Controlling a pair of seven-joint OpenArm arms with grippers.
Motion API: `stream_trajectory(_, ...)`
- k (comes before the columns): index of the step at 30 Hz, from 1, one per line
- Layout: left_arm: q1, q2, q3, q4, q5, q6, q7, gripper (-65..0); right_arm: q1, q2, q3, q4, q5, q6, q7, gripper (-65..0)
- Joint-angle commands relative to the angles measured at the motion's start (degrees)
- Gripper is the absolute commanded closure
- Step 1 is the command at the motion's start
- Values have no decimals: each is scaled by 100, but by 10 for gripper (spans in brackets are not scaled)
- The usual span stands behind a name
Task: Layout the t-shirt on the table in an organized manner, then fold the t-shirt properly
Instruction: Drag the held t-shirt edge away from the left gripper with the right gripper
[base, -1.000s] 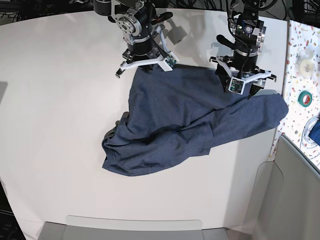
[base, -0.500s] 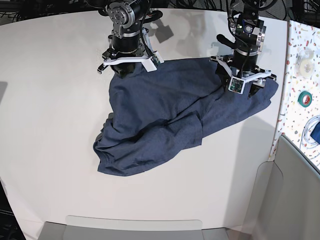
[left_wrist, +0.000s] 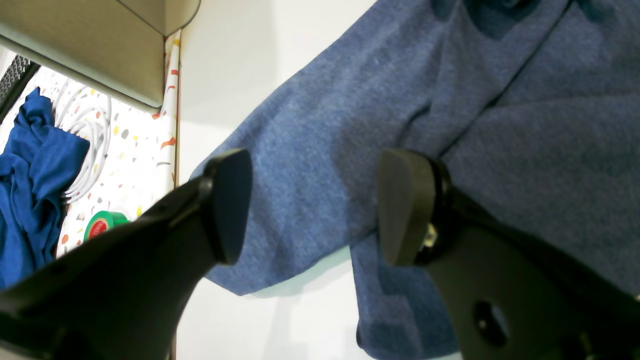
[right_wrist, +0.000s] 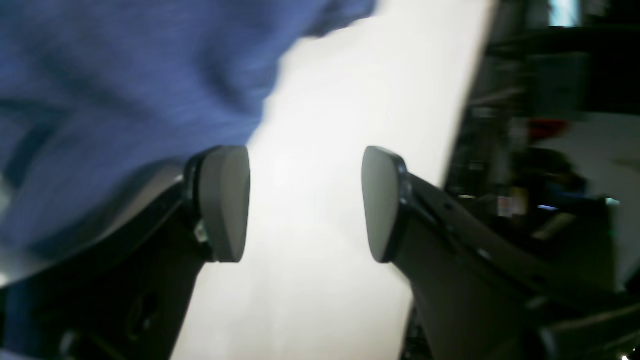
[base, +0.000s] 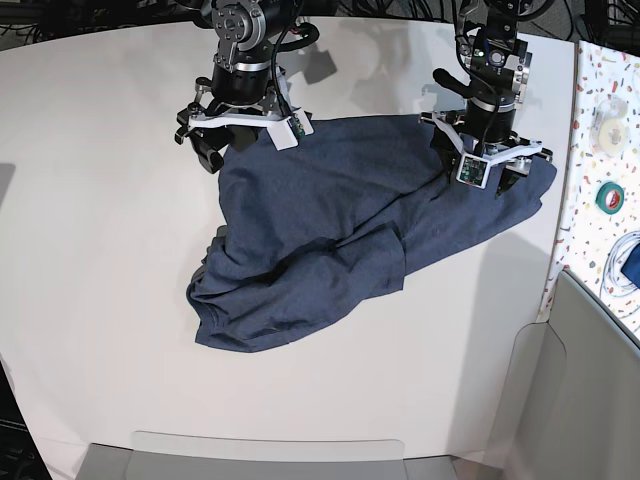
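The dark blue t-shirt (base: 340, 230) lies rumpled on the white table (base: 100, 250), plain side up, with a bunched heap at its lower left. My left gripper (base: 480, 175) hangs open well above the shirt's right end. In the left wrist view its fingers (left_wrist: 230, 205) straddle a flap of the t-shirt (left_wrist: 320, 150) without holding it. My right gripper (base: 245, 140) stands open at the shirt's upper left corner. In the right wrist view, bare table (right_wrist: 310, 150) shows between the fingertips of the right gripper (right_wrist: 305, 202), and the t-shirt (right_wrist: 125, 75) lies off to one side.
A speckled strip runs along the table's right edge with a green tape roll (base: 611, 196), white cable (left_wrist: 90, 150) and a bright blue cloth (left_wrist: 30, 185). A grey panel (base: 590, 400) stands at the lower right and a grey tray edge (base: 270, 450) at the front.
The shirt was dragged leftward by the right gripper, which has since opened, let go of the corner and shifted left. The left gripper stayed open in place.
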Motion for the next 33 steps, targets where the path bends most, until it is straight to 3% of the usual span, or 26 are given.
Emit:
stream_trajectory(1, -13, -22, -21, 105, 47, 55, -98, -385, -515, 6, -202, -83, -192, 266, 44, -352)
stream_trajectory(6, -13, -40, -21, 96, 47, 55, -98, -385, -418, -223, 818, -74, -192, 284, 440, -352)
stream_trajectory(9, -13, -40, -21, 96, 47, 55, -98, -385, -410, -574, 2084, -83, 203, 301, 1205, -352)
stream_trajectory(11, -13, -40, -21, 53, 47, 55, -98, -385, -295, -829, 3174, -91, 986, 451, 1829, -352)
stream_trajectory(13, -22, -40, -21, 17, 47, 55, -98, -385, -58, -1172, 4326, -109, 2111, 934, 2295, -352)
stream_trajectory(16, -22, -40, -21, 17, 47, 55, -98, -385, 399, -1532, 5891, -118, 3755, 1409, 2330, -352)
stream_trajectory(18, -30, -40, -21, 17, 47, 55, -98, -385, 619, -1603, 6524, -144, 4634, 1488, 2321, -352)
stream_trajectory(21, -48, -40, -21, 9, 47, 55, -98, -385, 927, -1594, 6805, -311, 5548, 1497, 2145, -352)
stream_trajectory(28, -65, -40, -12, -27, 47, 55, -98, -385, 1806, -1576, 6849, -1647, 6911, 1743, 2031, -353)
stream_trajectory(33, -65, -40, -12, -35, 47, 55, -98, -385, 2193, -1295, 6849, -2562, 7939, 1919, 2049, -354)
